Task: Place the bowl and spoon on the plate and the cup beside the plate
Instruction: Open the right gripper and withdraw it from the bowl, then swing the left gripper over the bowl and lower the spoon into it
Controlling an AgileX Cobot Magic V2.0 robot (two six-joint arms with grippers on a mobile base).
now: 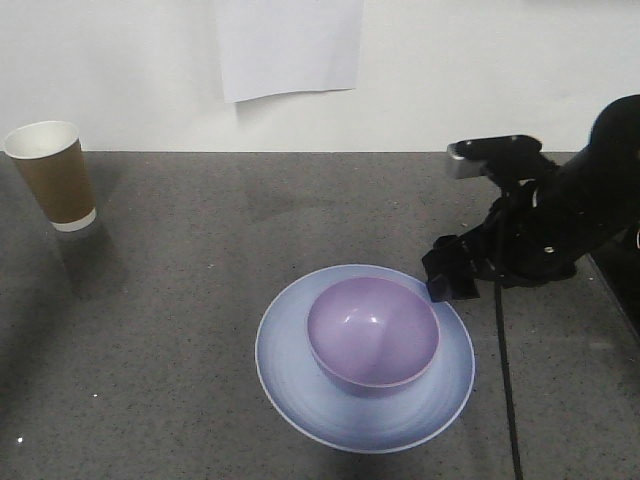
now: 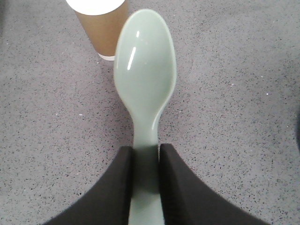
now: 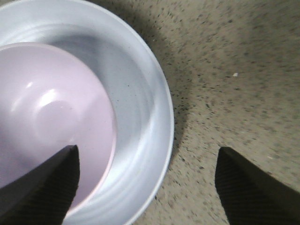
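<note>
Firmly pinches the spoon [image 2: 145,70] handle in the left gripper [image 2: 146,157] jaws, scoop pointing toward the upright cup [image 2: 101,28]. Holds the right gripper [image 3: 147,157] jaws spread wide over the plate [image 3: 154,117] rim, beside the bowl [image 3: 51,108] seated on that plate.

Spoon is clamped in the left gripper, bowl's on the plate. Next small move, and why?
Probably carry the spoon toward the plate. The left gripper is shut on its handle near the cup, away from the plate, where the bowl already sits. The right gripper hangs open over the plate's rim, so keep clear of it.
</note>
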